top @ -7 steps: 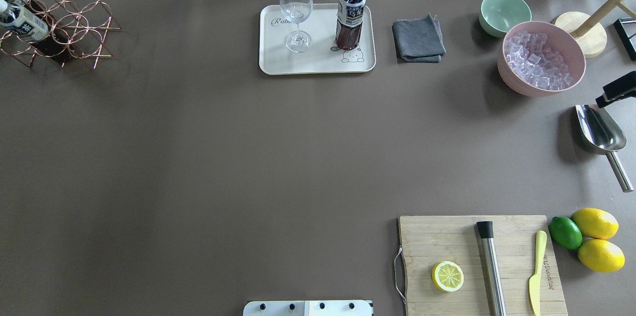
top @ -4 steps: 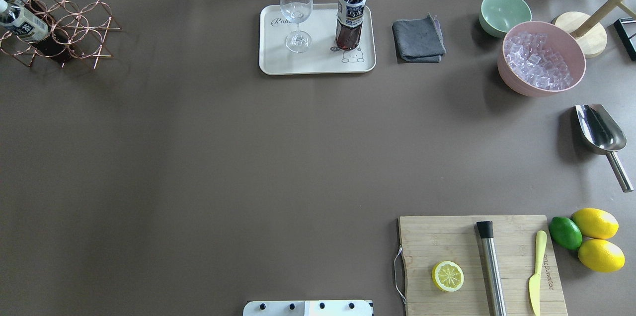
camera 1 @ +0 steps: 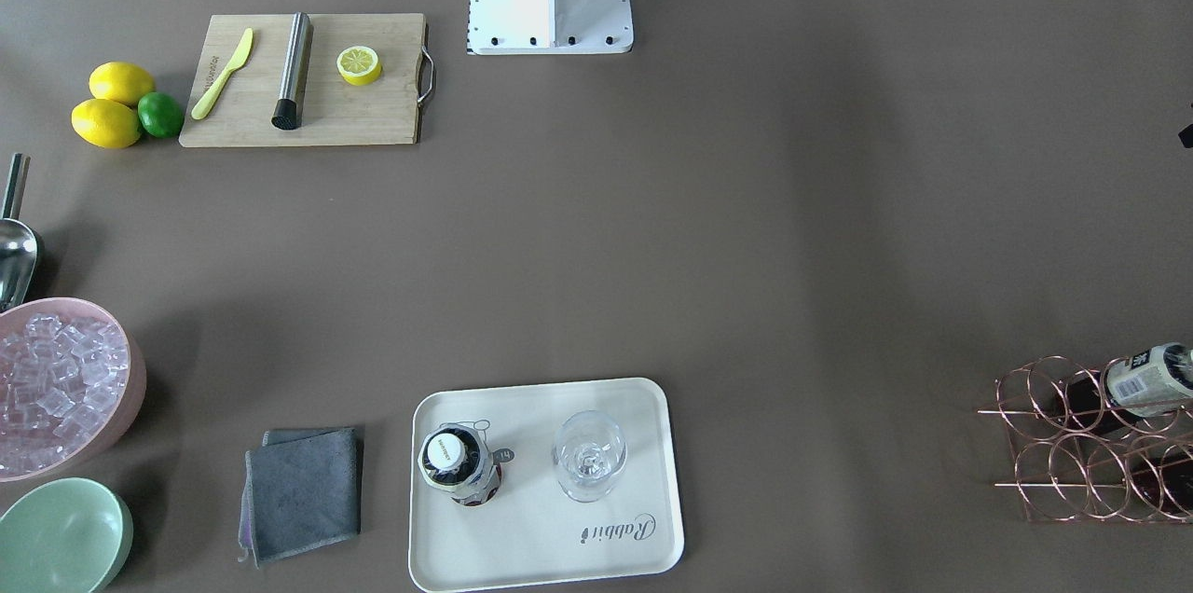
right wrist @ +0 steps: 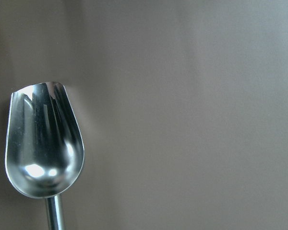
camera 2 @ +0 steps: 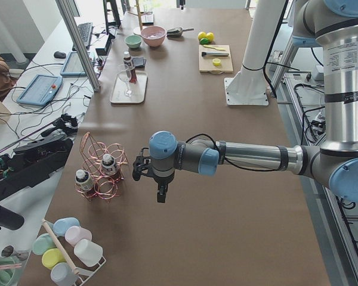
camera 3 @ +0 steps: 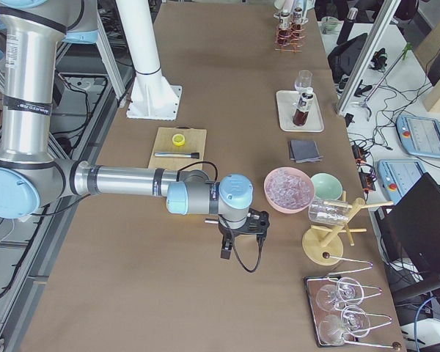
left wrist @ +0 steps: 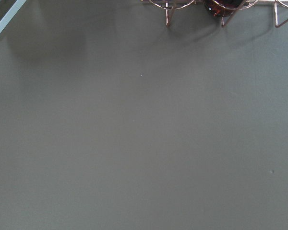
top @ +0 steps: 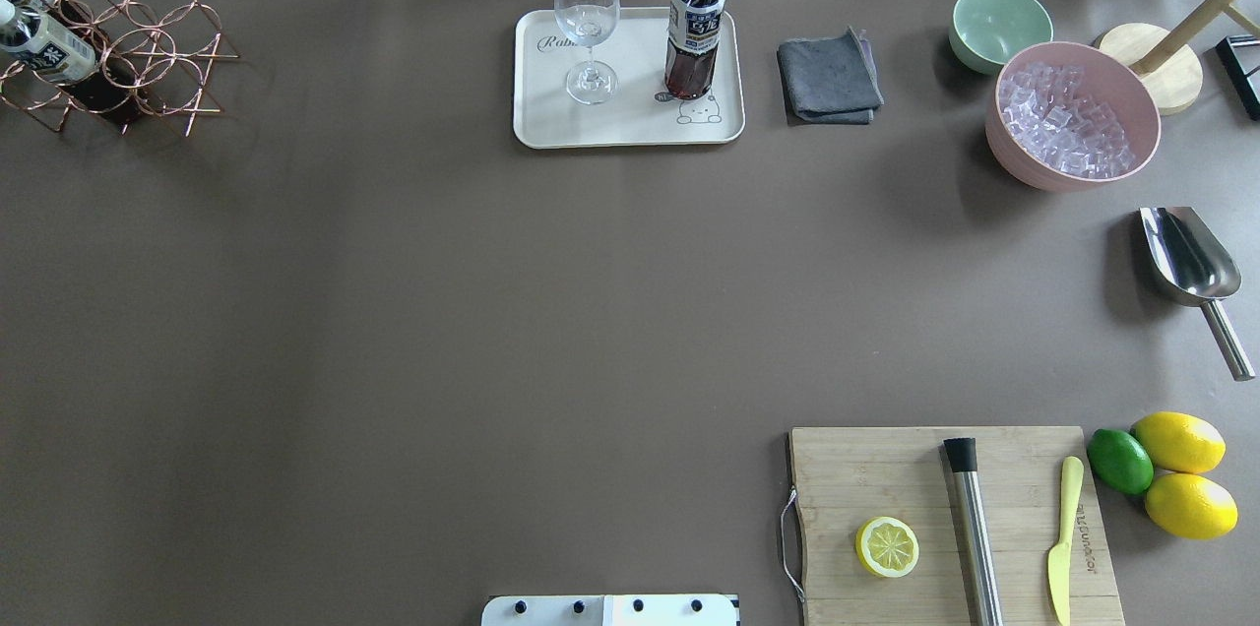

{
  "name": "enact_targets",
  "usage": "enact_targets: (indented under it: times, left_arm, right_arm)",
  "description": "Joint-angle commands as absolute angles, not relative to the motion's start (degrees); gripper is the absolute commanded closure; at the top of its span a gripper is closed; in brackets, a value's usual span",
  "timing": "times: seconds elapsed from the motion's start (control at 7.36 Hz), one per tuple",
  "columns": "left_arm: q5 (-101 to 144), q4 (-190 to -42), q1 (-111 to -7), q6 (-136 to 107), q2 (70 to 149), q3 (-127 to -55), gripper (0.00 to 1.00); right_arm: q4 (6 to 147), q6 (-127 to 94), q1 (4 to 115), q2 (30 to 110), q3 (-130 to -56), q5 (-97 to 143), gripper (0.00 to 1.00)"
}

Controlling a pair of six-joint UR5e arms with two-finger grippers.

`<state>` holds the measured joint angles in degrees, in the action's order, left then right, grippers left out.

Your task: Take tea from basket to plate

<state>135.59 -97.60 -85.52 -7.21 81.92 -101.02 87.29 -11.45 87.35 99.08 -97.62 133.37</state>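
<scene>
Front-facing view: the tea (camera 1: 449, 455) stood upright on the plate (camera 1: 522, 548), beside a stemmed glass (camera 1: 589, 455). Overhead: the basket (top: 148, 28) sat well apart, far left. Side views: the left gripper (camera 2: 160, 196) and right gripper (camera 3: 225, 252) hung over the table (camera 2: 227, 226); finger spacing could not be told.

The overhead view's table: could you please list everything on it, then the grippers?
tea: one, brown, upright on plate
plate: one, cream, far centre
basket: one, copper, far left
other bottles: two, dark, in basket
glass: one, clear, on plate
cloth: one, grey, beside plate
green bowl: one, far right
pink bowl: one, ice-filled, beside it
stand: one, wooden, far right
scoop: one, steel, right edge
board: one, wooden, near right
half lemon: one, yellow, on board
rod: one, steel, on board
knife: one, yellow, on board
lemons: two, yellow, beside board
lime: one, green, with lemons
left gripper: black, near basket
right gripper: black, near pink bowl
</scene>
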Motion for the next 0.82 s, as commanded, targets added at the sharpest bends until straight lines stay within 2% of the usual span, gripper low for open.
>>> enact_targets:
  times: [0.0, 0.68]
  left_arm:
    - [135.4, -97.6, -85.6, -7.3, 81.9, -101.0, 0.02]
    - [135.4, -97.3, -85.5, -7.3, 81.8, -100.7, 0.02]
  right_arm:
    - [87.4, -10.6, 88.1, 99.0, -97.9, 132.4, 0.00]
    - [86.7, -10.3, 88.9, 100.9, -98.1, 132.3, 0.00]
